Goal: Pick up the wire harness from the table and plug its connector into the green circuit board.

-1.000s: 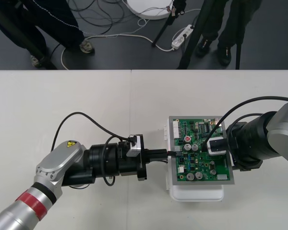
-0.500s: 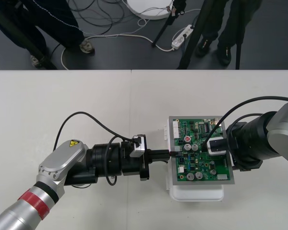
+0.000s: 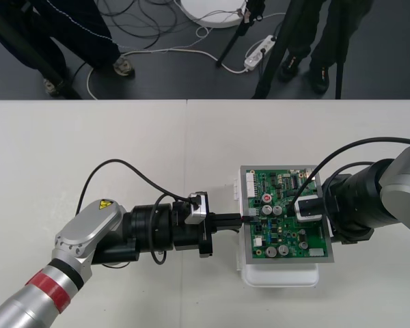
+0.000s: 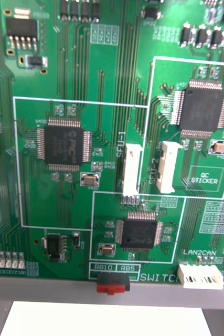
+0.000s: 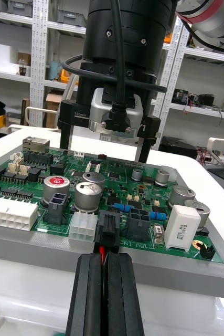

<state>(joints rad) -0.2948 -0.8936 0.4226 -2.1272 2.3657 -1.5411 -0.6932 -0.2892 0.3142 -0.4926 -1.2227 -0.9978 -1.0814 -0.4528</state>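
Broadly, the light table (image 3: 89, 137) takes up most of the front view, and both arms reach in over it. The left arm (image 3: 89, 239) comes from the lower left corner and lies low and almost level. The right arm (image 3: 396, 191) comes in from the right side.

The green circuit board (image 3: 273, 236) lies on its white base (image 3: 280, 275), on the right half of the table. The right gripper (image 3: 306, 208) hangs over the right part of the board and points down at it. In the left wrist view the right gripper (image 5: 104, 152) stands behind the board; its two black fingers (image 5: 64, 131) are well apart and there is nothing between them. The right wrist view looks straight down on the board (image 4: 64, 210) from close by.

The left gripper (image 3: 238, 219) is at the left edge of the board. Its fingers (image 5: 88, 294) are pressed close together, and they grip the wire harness (image 3: 244, 218) by its thin wires; a red wire (image 5: 99, 253) shows in the narrow gap. The small black plug (image 5: 108, 230) stands just ahead of the fingertips. It touches the board edge between a white connector (image 5: 83, 229) and a black connector (image 5: 139, 227). I cannot tell if the plug is fully seated in the board.
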